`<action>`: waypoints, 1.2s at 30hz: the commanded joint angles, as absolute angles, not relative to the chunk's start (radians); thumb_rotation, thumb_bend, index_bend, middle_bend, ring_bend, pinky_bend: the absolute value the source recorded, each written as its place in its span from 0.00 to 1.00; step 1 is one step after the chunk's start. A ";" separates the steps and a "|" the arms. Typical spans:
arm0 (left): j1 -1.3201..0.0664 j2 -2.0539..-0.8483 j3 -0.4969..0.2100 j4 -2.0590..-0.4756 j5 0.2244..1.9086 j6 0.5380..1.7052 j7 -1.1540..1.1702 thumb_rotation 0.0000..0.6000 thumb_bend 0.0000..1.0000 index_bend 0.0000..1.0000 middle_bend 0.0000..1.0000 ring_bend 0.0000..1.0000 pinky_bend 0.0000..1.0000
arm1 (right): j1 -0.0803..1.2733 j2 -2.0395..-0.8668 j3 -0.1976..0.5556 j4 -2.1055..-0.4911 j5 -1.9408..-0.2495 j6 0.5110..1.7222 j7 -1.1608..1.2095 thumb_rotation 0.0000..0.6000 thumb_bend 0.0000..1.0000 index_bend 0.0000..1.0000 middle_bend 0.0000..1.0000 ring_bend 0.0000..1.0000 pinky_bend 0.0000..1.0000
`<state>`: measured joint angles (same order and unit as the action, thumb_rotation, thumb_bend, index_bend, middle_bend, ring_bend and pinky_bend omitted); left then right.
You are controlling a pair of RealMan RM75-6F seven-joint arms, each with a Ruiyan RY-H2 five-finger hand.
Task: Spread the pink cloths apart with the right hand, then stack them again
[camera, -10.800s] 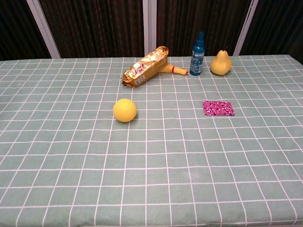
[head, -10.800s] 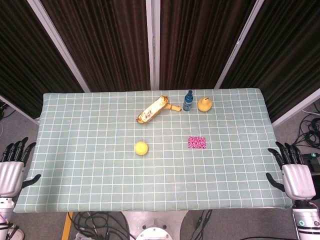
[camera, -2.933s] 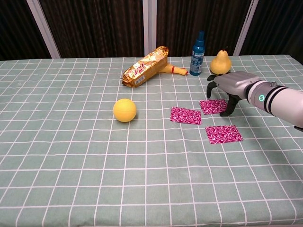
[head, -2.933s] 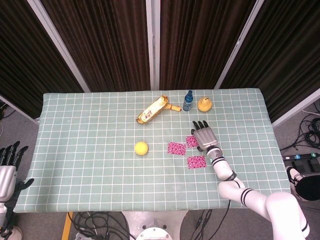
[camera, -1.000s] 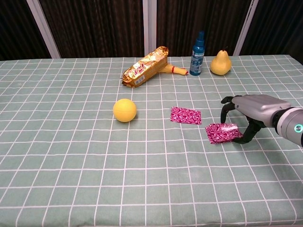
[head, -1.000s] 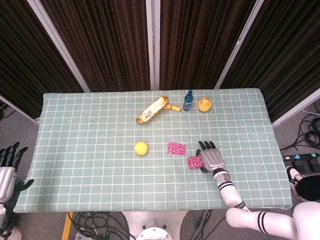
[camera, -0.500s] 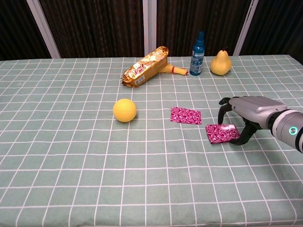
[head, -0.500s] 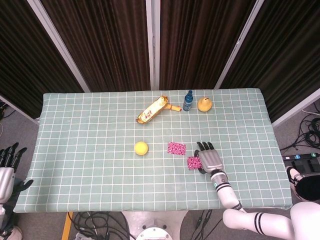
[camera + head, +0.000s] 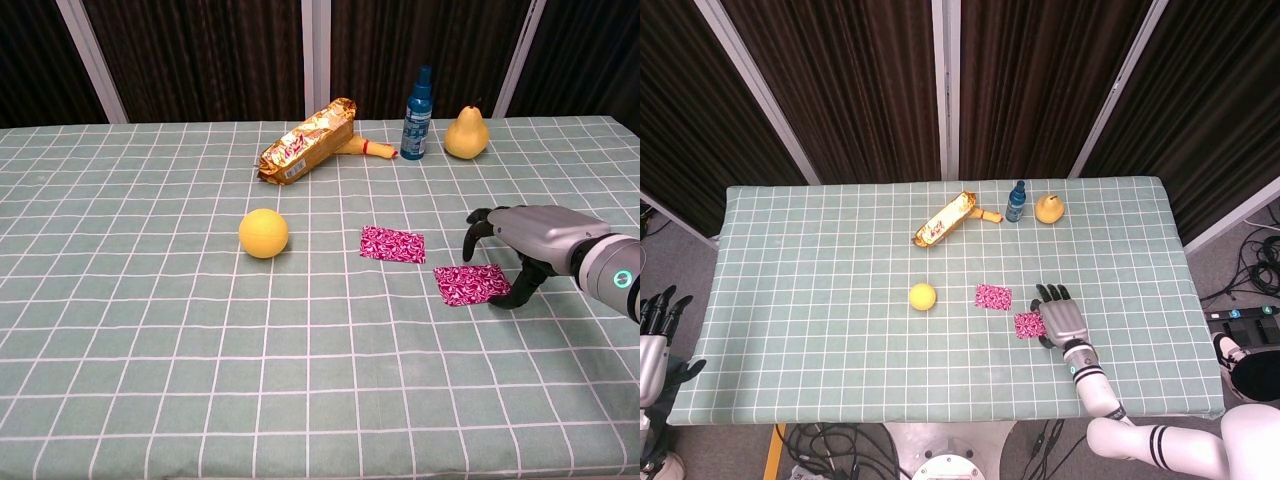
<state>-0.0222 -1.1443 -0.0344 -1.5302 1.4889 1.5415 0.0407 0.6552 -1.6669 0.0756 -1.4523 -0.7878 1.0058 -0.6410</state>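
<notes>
Right hand (image 9: 525, 245) arches, fingers apart and empty, over near cloth (image 9: 470, 284), apparently releasing it; far cloth (image 9: 392, 243) awaits restacking.

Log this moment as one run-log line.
phase: restacking | right hand: open, beside near pink cloth | other pink cloth: apart, flat | left hand: idle off table

pink cloths (image 9: 393, 243) 2 patches | ball (image 9: 263, 233) 1 | snack pack (image 9: 309, 153) 1 | bottle (image 9: 416, 101) 1 | pear (image 9: 466, 132) 1
</notes>
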 commanded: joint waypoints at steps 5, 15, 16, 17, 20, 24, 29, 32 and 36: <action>-0.022 -1.143 -0.035 -1.529 1.490 1.541 0.039 1.00 0.04 0.17 0.14 0.10 0.10 | 0.659 -1.665 0.097 -1.458 -0.800 1.001 -0.613 1.00 0.17 0.30 0.05 0.00 0.00; -0.018 -1.142 -0.035 -1.534 1.491 1.549 0.044 1.00 0.04 0.17 0.14 0.10 0.10 | 0.758 -1.788 0.202 -1.343 -0.709 0.967 -0.651 1.00 0.17 0.30 0.05 0.00 0.00; -0.016 -1.140 -0.035 -1.535 1.488 1.549 0.046 1.00 0.04 0.17 0.14 0.10 0.10 | 0.774 -1.813 0.211 -1.311 -0.694 0.959 -0.660 1.00 0.17 0.30 0.05 0.00 0.00; -0.014 -1.139 -0.034 -1.536 1.486 1.550 0.046 1.00 0.04 0.17 0.14 0.10 0.10 | 0.786 -1.830 0.218 -1.287 -0.683 0.952 -0.666 1.00 0.17 0.30 0.05 0.00 0.00; -0.009 -1.137 -0.032 -1.538 1.481 1.551 0.047 1.00 0.04 0.17 0.14 0.10 0.10 | 0.820 -1.883 0.240 -1.207 -0.650 0.928 -0.680 1.00 0.17 0.30 0.05 0.00 0.00; -0.007 -1.135 -0.031 -1.541 1.483 1.553 0.050 1.00 0.04 0.17 0.14 0.10 0.10 | 0.859 -1.934 0.265 -1.120 -0.615 0.891 -0.690 1.00 0.16 0.30 0.05 0.00 0.00; -0.008 -1.132 -0.035 -1.543 1.477 1.551 0.052 1.00 0.04 0.17 0.14 0.10 0.10 | 0.882 -1.959 0.275 -1.090 -0.596 0.873 -0.701 1.00 0.14 0.29 0.04 0.00 0.00; -0.008 -1.131 -0.035 -1.542 1.476 1.548 0.051 1.00 0.04 0.17 0.14 0.10 0.10 | 0.883 -1.953 0.272 -1.105 -0.600 0.881 -0.704 0.97 0.11 0.28 0.04 0.00 0.00; -0.008 -1.133 -0.036 -1.539 1.480 1.551 0.049 1.00 0.04 0.17 0.14 0.10 0.10 | 0.884 -1.948 0.271 -1.117 -0.590 0.887 -0.713 0.94 0.11 0.28 0.04 0.00 0.00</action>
<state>-0.0082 -1.1334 -0.0356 -1.5386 1.4800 1.5505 0.0490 0.8839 -1.9484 0.2716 -1.1156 -0.5915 0.8863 -0.7118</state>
